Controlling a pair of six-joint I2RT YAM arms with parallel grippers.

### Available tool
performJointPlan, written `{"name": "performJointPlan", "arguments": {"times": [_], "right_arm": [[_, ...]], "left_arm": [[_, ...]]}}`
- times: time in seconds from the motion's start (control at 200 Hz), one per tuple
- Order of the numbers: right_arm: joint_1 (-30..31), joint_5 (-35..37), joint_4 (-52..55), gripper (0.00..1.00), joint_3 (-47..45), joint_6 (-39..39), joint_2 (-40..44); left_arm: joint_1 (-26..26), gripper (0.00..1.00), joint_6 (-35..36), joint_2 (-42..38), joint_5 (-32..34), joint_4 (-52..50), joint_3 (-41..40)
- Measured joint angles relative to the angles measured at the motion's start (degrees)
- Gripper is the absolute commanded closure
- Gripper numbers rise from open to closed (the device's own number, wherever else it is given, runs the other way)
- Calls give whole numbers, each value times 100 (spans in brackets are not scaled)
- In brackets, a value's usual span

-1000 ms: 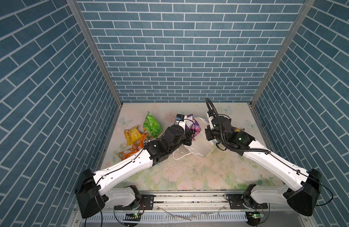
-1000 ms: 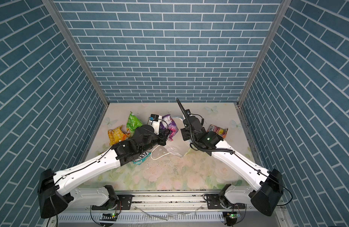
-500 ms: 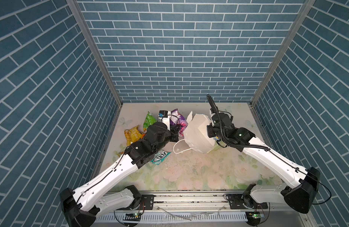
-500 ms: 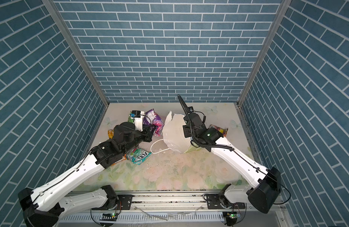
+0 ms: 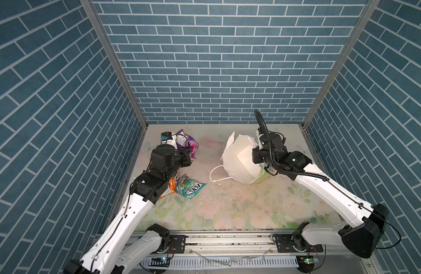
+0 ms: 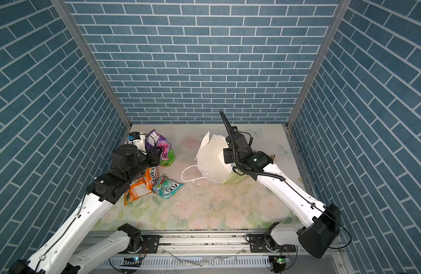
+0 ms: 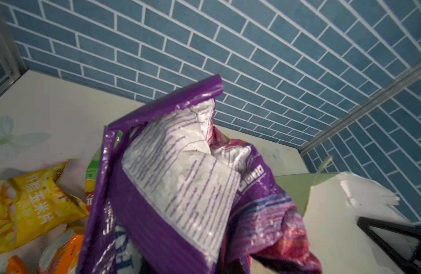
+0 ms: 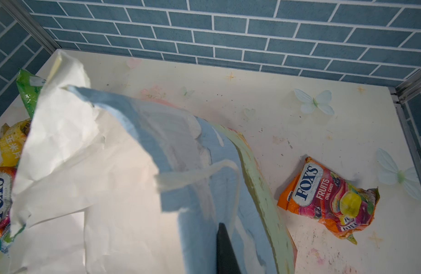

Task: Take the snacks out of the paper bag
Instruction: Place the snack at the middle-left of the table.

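Purple snack packet (image 7: 181, 178) pinched tight in left gripper (image 5: 187, 150), held up at far left.
Seemingly mid-placing: calls for lowering beside green chip bag (image 6: 168, 159) and orange FOX'S pack (image 6: 140, 185), then letting go; right gripper (image 6: 227, 156) clamped on tilted paper bag (image 5: 238, 163), well apart.

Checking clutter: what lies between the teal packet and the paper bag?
The paper bag's white cord handle and scraps; otherwise bare table, in both top views.

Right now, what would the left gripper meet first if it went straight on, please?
The left gripper holds the purple packet; beyond that its line runs over the table to the back brick wall, probably met first, though depth is unclear.
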State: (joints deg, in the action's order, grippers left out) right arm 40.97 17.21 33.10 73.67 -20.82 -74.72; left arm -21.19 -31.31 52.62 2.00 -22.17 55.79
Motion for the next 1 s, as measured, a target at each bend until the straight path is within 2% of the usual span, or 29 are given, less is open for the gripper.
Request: {"name": "performJointPlan", "arguments": {"times": [0.185,0.345,0.48,0.64,0.675,0.71,0.73,0.755,0.845,0.88,1.0], "right_arm": [[-42,-149,103,100,83,-44,0],[-66,-254,160,100,85,-66,0],[-101,-323,168,100,85,-90,0],[-155,-391,166,100,85,-101,0],[-168,-400,166,100,85,-103,0],[-179,-409,166,100,85,-103,0],[-186,-413,166,100,85,-103,0],[-192,-422,164,100,85,-105,0],[-225,-446,164,100,85,-105,0],[-243,-461,162,100,85,-105,0],[-352,-551,186,100,118,-107,-15]], "left_arm": [[811,100,-138,162,-389,92,-833],[1408,100,-330,820,-813,402,-1427],[1620,100,-396,1386,-1012,682,-1447],[1679,100,-413,1696,-1073,984,-1447],[1679,91,-415,1729,-1091,1038,-1447],[1679,69,-417,1744,-1102,1082,-1447],[1679,51,-413,1746,-1108,1097,-1447],[1679,36,-398,1746,-1117,1123,-1447],[1679,9,-361,1690,-1185,1231,-1440],[1679,1,-332,1635,-1215,1268,-1432],[1676,0,-223,1198,-1189,1305,-1414]]}}
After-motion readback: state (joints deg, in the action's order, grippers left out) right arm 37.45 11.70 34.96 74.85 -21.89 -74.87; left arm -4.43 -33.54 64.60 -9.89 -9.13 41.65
